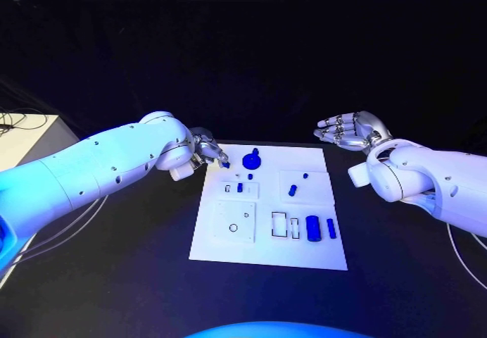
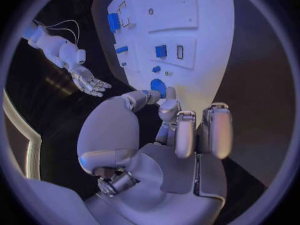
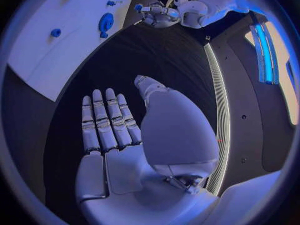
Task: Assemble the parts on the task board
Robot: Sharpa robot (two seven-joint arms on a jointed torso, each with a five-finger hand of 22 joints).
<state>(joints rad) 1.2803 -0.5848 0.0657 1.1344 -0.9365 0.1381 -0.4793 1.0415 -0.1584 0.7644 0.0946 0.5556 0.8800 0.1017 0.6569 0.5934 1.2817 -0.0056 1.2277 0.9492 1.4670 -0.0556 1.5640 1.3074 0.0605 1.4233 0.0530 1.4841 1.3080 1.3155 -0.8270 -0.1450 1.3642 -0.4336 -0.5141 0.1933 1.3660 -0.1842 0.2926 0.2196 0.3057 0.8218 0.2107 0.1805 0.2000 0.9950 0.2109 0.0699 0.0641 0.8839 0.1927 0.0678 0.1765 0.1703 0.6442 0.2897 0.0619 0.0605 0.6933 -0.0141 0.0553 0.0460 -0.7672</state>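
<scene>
Your left hand [image 1: 206,153] hovered with curled fingers, most likely closed on a small part, at the flat white task board's [image 1: 218,246] far-left corner, beside the round blue part [image 1: 252,160]; a careless reach risked knocking it. Your right hand [image 1: 350,130] was spread, released.

Dark robotics lab: black table [image 1: 122,282], white task board [image 1: 266,243], loose cables [image 1: 20,121].

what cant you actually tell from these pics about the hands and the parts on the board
- Head view: the left hand at the task board edge is holding a small blue part in its fingertips; which part, cannot tell.
- Left wrist view: fingertips hide contact with the round blue part.
- Head view: small blue parts too small to identify.
</scene>
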